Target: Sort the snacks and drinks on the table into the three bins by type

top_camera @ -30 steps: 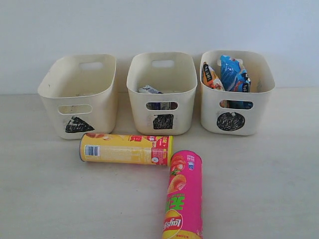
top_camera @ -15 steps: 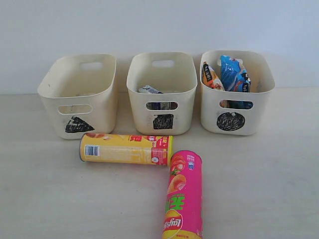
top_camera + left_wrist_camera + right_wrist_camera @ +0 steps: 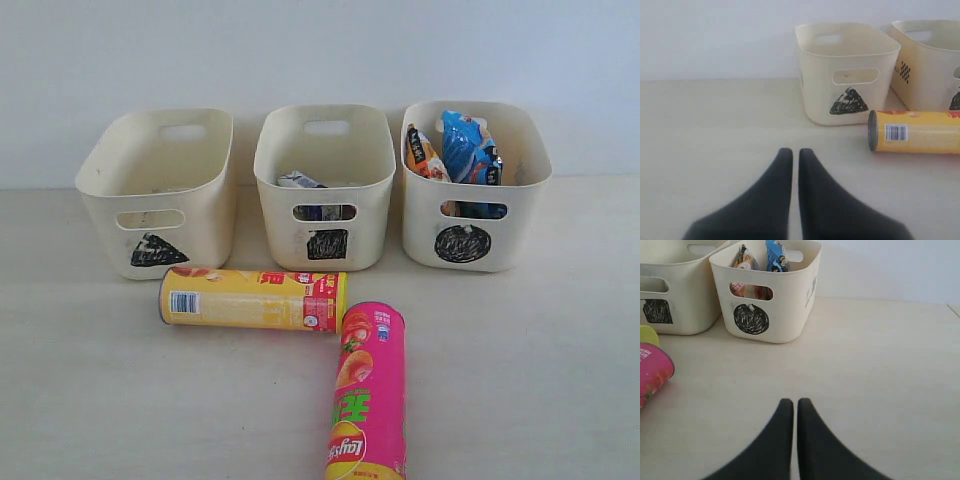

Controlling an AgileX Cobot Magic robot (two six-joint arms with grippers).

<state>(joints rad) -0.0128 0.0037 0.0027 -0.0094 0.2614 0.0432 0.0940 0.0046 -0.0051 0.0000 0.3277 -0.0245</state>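
Cream plastic tubs are standing in a row at the back of the table (image 3: 540,380): the triangle bin (image 3: 205,235) on the left, the square bin (image 3: 278,235) in the middle, the circle bin (image 3: 522,225) on the right. The blue-black bag (image 3: 468,150) and the orange-white-black bag (image 3: 424,155) are sitting upright in the circle bin. A blue-and-white carton (image 3: 298,181) is peeking up inside the square bin. The yellow chip can (image 3: 250,299) is lying on its side in front of the triangle and square bins. Its right end is just beside the pink Lay's can (image 3: 368,390), which is lying lengthwise toward the exterior camera. The left gripper (image 3: 791,152) and the right gripper (image 3: 791,402) are hovering over bare table, jaws pressed together and holding nothing.
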